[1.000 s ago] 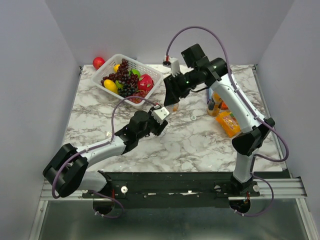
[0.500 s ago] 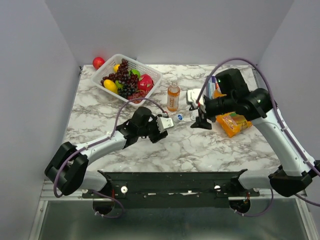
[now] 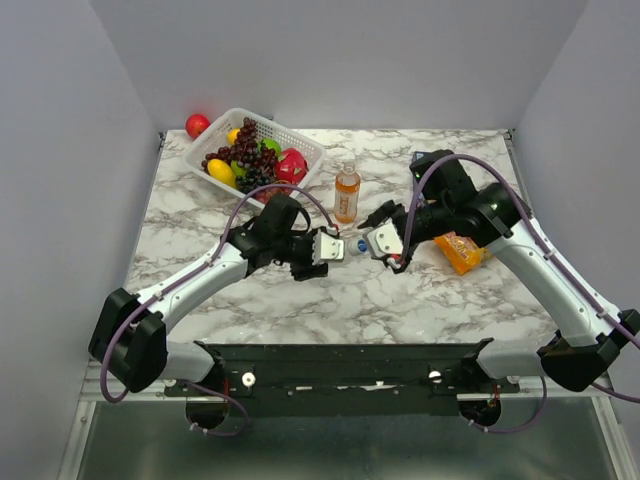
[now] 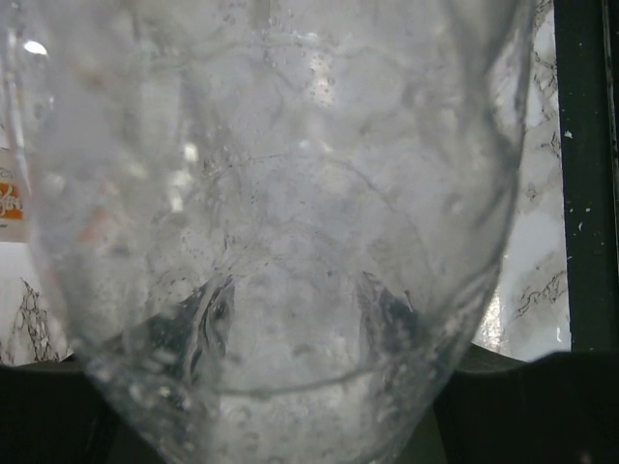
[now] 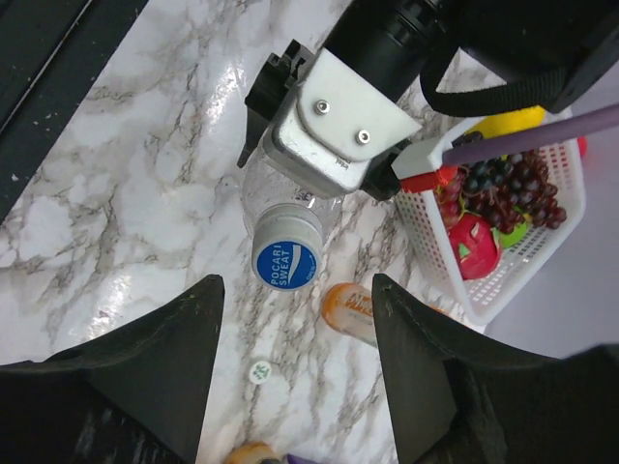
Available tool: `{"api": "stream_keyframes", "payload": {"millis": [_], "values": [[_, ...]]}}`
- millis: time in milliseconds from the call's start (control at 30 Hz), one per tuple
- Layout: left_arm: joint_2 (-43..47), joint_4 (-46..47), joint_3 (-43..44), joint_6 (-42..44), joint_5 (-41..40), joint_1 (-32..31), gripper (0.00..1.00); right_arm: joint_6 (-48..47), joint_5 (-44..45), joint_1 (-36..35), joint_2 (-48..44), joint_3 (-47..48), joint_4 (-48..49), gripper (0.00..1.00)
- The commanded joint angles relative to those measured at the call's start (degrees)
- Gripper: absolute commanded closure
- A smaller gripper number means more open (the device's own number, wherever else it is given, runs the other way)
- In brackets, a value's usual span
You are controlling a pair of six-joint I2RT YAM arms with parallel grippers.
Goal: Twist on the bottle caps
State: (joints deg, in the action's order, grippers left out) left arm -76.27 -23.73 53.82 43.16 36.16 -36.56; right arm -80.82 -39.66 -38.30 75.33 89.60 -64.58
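My left gripper (image 3: 335, 247) is shut on the clear bottle (image 3: 346, 245), holding it on its side with the neck pointing right. The bottle's body fills the left wrist view (image 4: 290, 193). A blue cap (image 5: 287, 261) sits on its neck. My right gripper (image 5: 295, 287) faces that cap end-on and is open, with its fingers (image 5: 155, 377) standing wide to either side and short of the cap. A white cap (image 5: 259, 370) lies on the marble below. One orange bottle (image 3: 347, 193) stands upright behind the grippers and also shows in the right wrist view (image 5: 353, 305).
A white basket (image 3: 300, 140) of fruit stands at the back left, with a red fruit (image 3: 197, 125) beside it. An orange snack packet (image 3: 460, 252) lies under my right arm. Another orange item (image 5: 253, 452) shows at the bottom edge of the right wrist view.
My right arm swung from the orange bottle at the back, out to the right, then in to face the blue cap. My left gripper carried the clear bottle slightly toward the front.
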Motion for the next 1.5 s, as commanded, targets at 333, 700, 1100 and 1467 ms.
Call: {"api": "stream_keyframes", "payload": {"millis": [333,700,1100,1467], "values": [[-1.16,-2.82,4.71,1.05,4.18,-0.01,1.00,-11.12,-3.50,-1.07,0.69,-1.54,-1.78,0.38],[-0.99,-4.05,5.24,3.78,4.36,-0.36,1.00,-9.63,-3.49,-1.33,1.92,-1.36,-0.55,0.47],[4.54,15.08,-1.87,-10.95,-7.31,-0.45,1.00,33.28,4.23,-1.51,11.58,6.88,9.73,0.86],[3.17,50.49,-11.54,5.88,-64.89,-9.49,1.00,89.95,-23.14,8.95,32.85,21.84,1.74,1.00]]}}
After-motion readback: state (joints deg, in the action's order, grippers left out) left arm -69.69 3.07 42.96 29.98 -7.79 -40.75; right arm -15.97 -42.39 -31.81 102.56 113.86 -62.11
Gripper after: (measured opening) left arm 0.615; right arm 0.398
